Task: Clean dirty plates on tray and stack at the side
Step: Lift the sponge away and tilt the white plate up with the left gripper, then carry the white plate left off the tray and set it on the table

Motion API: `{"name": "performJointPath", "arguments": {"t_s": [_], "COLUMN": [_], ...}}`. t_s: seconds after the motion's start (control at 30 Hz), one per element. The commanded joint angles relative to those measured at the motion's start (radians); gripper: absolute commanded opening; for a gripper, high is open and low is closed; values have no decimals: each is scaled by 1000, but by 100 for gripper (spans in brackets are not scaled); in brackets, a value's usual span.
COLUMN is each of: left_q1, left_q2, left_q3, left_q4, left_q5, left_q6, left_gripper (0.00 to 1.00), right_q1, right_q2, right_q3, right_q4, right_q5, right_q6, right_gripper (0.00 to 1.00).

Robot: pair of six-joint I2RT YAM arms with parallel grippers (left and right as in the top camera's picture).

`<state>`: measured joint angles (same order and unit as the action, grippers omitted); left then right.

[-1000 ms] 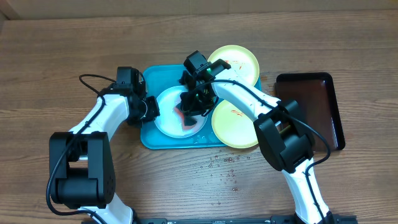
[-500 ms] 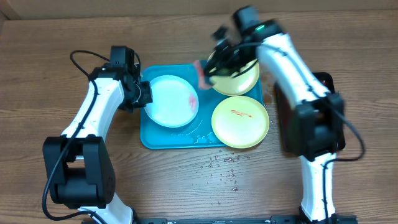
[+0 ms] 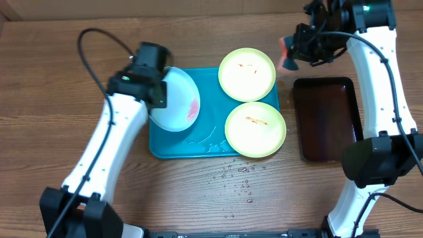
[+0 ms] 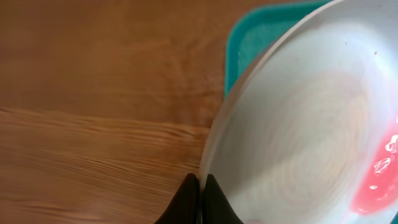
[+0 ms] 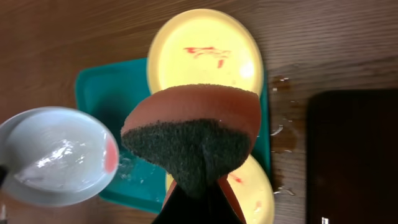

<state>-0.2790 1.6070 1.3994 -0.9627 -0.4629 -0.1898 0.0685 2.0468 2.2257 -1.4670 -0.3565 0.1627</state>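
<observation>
From above, nearest to you, water drops point(image 3: 238, 175) lie on the wooden table point(image 3: 66, 53) at 6 o'clock from the turquoise tray point(image 3: 205, 147). Only this view shows them plainly. On the tray's 3 o'clock side the near yellow-green plate point(image 3: 255, 129) lies flat, and the far yellow-green plate point(image 3: 246, 73) is just beyond it at 12 o'clock, over the tray's far rim. Each carries small red-orange marks. The dark tray point(image 3: 327, 119) stands beside them at 3 o'clock. The left wrist camera gives you what the overhead hides: the left gripper point(image 4: 200, 190) has its two fingertips pressed together on the rim of the whitish plate point(image 4: 311, 124). This plate is tilted and hangs over the tray's 9 o'clock edge. A pink-red smear point(image 4: 373, 180) sits near the plate's edge on the tray side. You cannot tell if the plate touches the tray. The right wrist camera shows the right gripper point(image 5: 198, 202) closed on an orange sponge point(image 5: 193, 137), which it folds so the dark scouring side faces the lens. Below the sponge all three plates are visible. The left arm reaches up from 7 o'clock to the tray's 10 o'clock corner. The right arm stretches far out, with its wrist at 1 o'clock from the tray, past the far left corner of the dark tray.
</observation>
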Motion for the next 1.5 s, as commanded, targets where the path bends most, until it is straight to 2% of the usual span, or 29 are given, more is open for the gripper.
{"name": "performJointPath", "arguments": {"t_s": [0.0, 0.23, 0.43, 0.67, 0.8, 0.97, 1.13, 1.2, 1.27, 1.4, 1.43, 1.47], "left_q1": [-128, -337, -415, -418, -418, -415, -373, -328, -258, -93, -40, 62], "left_q2": [-18, -18, -18, -18, -18, -18, -18, -18, -18, -18, -18, -17], "left_q3": [22, 22, 22, 22, 22, 22, 22, 22, 22, 22, 22, 22], "left_q4": [-2, 60, 163, 178, 179, 173, 142, 127, 117, 109, 105, 94], "left_q5": [-404, -797, -1068, -1088, -1047, -870, -381, -232, -112, 157, 235, 382], "left_q6": [10, 10, 11, 33, 32, 33, 31, -10, -53, -53, -53, -53], "left_gripper": [4, 4, 4, 4, 4, 4, 4, 4, 4, 4, 4, 4], "right_q1": [-13, -17, -17, -17, -17, -17, -17, -17, -17, -16, -16, -16], "right_q2": [-9, -9, -9, -9, -9, -9, -9, -9, -9, -9, -9, -9], "right_q3": [14, 14, 14, 14, 14, 14, 14, 14, 14, 14, 14, 14], "right_q4": [-3, -6, -14, -26, -29, -30, -36, -42, -47, -47, -47, -48], "right_q5": [28, 48, 50, 50, 50, 50, 69, 72, 72, 72, 72, 72], "right_q6": [-15, -15, -15, -15, -15, -15, -16, -16, -30, -37, -37, -38], "right_gripper": [4, 4, 4, 4, 4, 4, 4, 4, 4, 4, 4, 4]}}
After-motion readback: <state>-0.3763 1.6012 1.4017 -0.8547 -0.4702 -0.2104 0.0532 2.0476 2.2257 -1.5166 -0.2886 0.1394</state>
